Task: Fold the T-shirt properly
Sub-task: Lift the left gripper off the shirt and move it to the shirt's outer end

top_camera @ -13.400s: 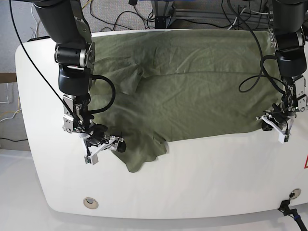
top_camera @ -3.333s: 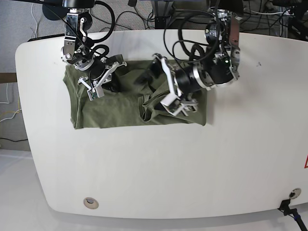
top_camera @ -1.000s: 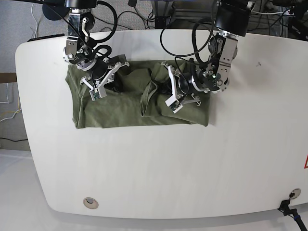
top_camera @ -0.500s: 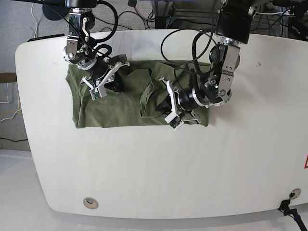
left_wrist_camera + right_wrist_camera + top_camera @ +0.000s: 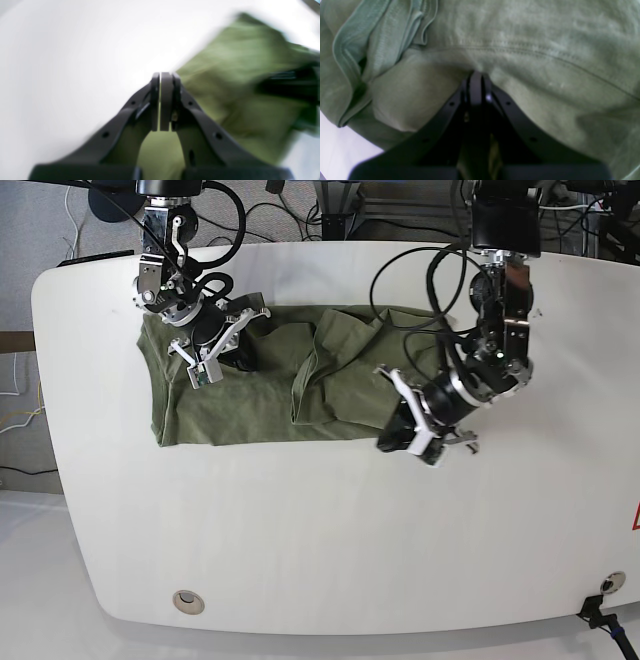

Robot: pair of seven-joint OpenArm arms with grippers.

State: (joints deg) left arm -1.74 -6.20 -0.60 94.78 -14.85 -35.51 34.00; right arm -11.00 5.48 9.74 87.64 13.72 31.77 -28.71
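Note:
The olive-green T-shirt (image 5: 250, 395) lies folded into a long strip across the back left of the white table (image 5: 350, 530). My right gripper (image 5: 232, 358) is held over its left part, shut, with the cloth puckered at its tips in the right wrist view (image 5: 476, 73); the shirt (image 5: 545, 37) fills that view. My left gripper (image 5: 393, 440) is at the shirt's front right corner. The left wrist view is blurred; there the gripper (image 5: 163, 75) is shut, with its tips at the edge of the shirt (image 5: 237, 75) and no cloth visible between them.
Black cables (image 5: 400, 270) loop from the left arm over the shirt's right part and lie behind the table. A raised fold (image 5: 305, 380) runs across the middle of the strip. Bunched hems (image 5: 382, 37) lie right of my right gripper. A round fitting (image 5: 187, 601) sits at the front left.
My left arm has swung right and toward the front, off the shirt's right part to its front right corner. My right gripper has stayed in place over the shirt.

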